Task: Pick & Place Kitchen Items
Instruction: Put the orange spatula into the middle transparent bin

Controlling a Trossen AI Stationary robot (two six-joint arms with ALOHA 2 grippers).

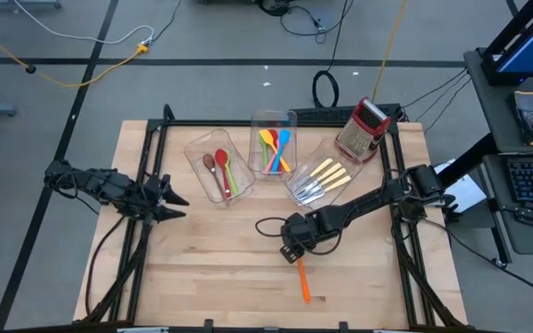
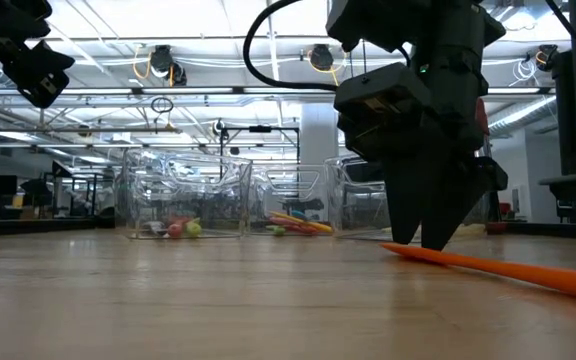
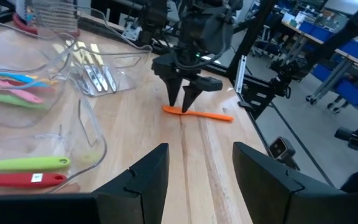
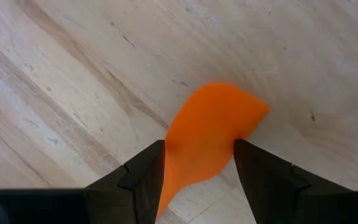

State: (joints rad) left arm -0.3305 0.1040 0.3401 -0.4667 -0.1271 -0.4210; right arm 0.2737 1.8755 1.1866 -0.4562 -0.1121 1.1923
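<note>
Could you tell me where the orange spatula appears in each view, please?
High: orange spatula low on the table, below centre.
Low: lying at right, under the right hand.
Left wrist: centre, beneath that hand.
Right wrist: blade fills centre, between the fingers.
Shared landmark: the right hand.

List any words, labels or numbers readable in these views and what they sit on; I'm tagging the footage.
Nothing can be read.
Small white sticker on the red spoon handle in the left wrist view: too small to read.
Orange spatula, clear bins, grater: no visible print.
</note>
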